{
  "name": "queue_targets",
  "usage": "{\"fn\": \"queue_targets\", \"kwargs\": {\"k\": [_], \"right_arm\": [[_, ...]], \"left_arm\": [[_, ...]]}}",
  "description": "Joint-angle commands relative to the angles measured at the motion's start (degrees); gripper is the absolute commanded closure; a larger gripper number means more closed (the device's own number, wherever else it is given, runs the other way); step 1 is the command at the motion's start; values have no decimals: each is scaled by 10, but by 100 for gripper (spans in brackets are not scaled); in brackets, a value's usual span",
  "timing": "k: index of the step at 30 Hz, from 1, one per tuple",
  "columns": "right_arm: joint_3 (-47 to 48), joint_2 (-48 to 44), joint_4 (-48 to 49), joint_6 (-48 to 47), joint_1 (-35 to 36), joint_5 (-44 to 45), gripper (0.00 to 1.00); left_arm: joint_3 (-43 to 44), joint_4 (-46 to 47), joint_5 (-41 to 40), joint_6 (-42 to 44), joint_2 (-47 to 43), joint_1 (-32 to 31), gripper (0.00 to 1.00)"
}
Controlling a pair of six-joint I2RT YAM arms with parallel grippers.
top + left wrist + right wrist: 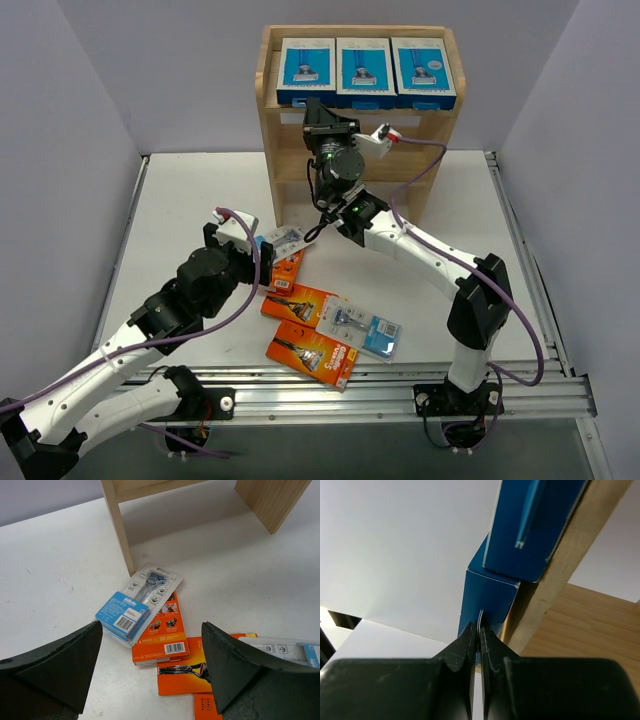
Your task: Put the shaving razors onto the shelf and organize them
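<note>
White tube links and chunky black joint housings on the left arm (205,280) and the right arm (425,250) alike. Black base brackets bolted onto the metal rail (380,395) — one near its left end, one toward its right. Purple cable looped along each arm; small green light on the right arm, well above the rail. On the left gripper (152,626), matte black wedge fingers (55,665), edges rough-cut.
</note>
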Motion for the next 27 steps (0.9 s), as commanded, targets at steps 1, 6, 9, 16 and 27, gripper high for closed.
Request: {"fn": "queue_targets", "kwargs": {"k": [1,6,9,16,27], "right_arm": [[14,8,45,-13,0,49,100],[20,14,33,-13,2,70,100],[23,18,33,-15,2,77,100],[20,22,36,-8,2,93,100],[23,21,28,-17,2,86,100]], "left_arm": [[6,3,-11,7,0,-4,11],[6,2,-13,9,3,-7,11],[6,1,-13,10,5,-7,11],[7,-1,-16,9,7,-8,11],[8,-1,-18,10,9,-8,11]]}}
